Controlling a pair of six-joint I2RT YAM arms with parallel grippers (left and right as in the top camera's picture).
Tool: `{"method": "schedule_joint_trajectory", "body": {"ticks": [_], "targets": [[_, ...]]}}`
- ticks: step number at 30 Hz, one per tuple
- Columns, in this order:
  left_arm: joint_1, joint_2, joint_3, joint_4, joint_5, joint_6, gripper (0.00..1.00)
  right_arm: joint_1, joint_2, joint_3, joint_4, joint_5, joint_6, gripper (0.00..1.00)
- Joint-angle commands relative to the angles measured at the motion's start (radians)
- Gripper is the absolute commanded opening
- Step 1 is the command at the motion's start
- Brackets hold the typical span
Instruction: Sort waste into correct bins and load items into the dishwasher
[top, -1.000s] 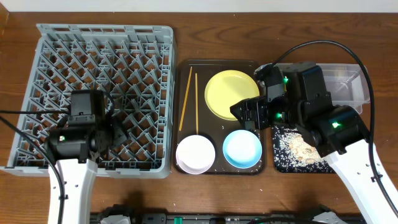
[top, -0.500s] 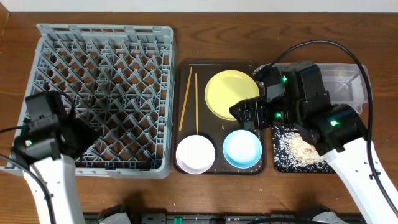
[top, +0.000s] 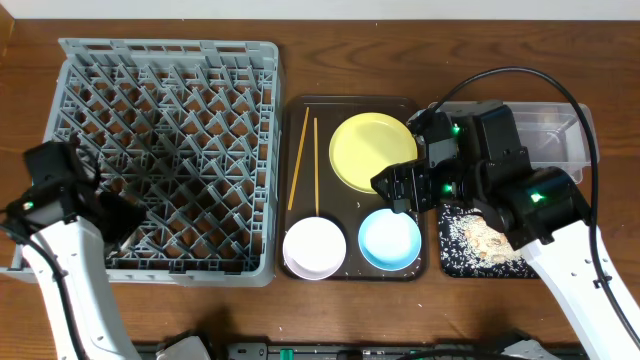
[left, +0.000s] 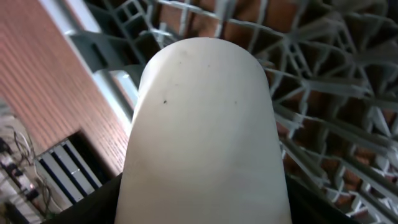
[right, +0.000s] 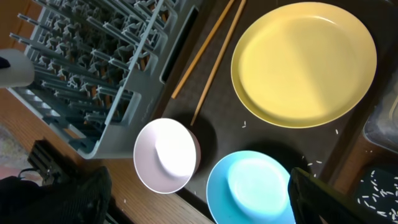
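My left gripper (top: 112, 218) is shut on the small white cup (left: 202, 112), which fills the left wrist view, over the front left part of the grey dish rack (top: 170, 110). My right gripper (top: 405, 186) is wide open and empty, hovering above the brown tray between the yellow plate (top: 372, 150) and the light blue bowl (top: 390, 240). The white-pinkish bowl (top: 314, 247) sits left of the blue bowl. Two chopsticks (top: 300, 158) lie left of the plate. In the right wrist view the plate (right: 303, 62), blue bowl (right: 255, 186) and pinkish bowl (right: 166, 155) show.
The brown tray (top: 345, 205) holds the dishes. The black tray (top: 442, 264) with rice crumbs and a pale crumpled piece (top: 490, 238) lies under my right arm. The clear tub (top: 562, 140) stands at the back right.
My left arm has swung left with the cup, from the rack's front middle to its front left edge. The right arm has stayed in place.
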Motion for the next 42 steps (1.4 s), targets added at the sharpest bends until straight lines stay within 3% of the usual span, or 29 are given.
{"method": "schedule_joint_trajectory", "body": {"ticks": [1,16,22,27,30,34,42], "targets": [[0.045,0.013,-0.011,0.004,0.039,0.009,0.69,0.009,0.007,0.006,-0.002,0.002,-0.013,0.89],[0.053,0.046,-0.016,-0.001,0.085,0.017,0.82,0.009,0.007,0.006,0.001,0.002,-0.013,0.88],[0.022,-0.029,0.04,-0.023,0.386,0.226,0.83,0.038,0.019,0.006,0.079,0.003,-0.005,0.8],[-0.116,-0.164,0.08,-0.014,0.582,0.376,0.83,0.125,0.109,0.006,0.175,0.072,0.025,0.72],[-0.225,-0.24,0.08,-0.011,0.586,0.412,0.84,0.166,0.189,0.006,0.188,0.215,0.099,0.66],[-0.369,-0.299,0.08,-0.012,0.581,0.453,0.84,0.175,0.296,0.006,0.22,0.249,0.164,0.54],[-0.521,-0.271,0.071,0.0,0.582,0.455,0.84,0.147,0.406,0.006,0.261,0.272,0.198,0.5]]}}
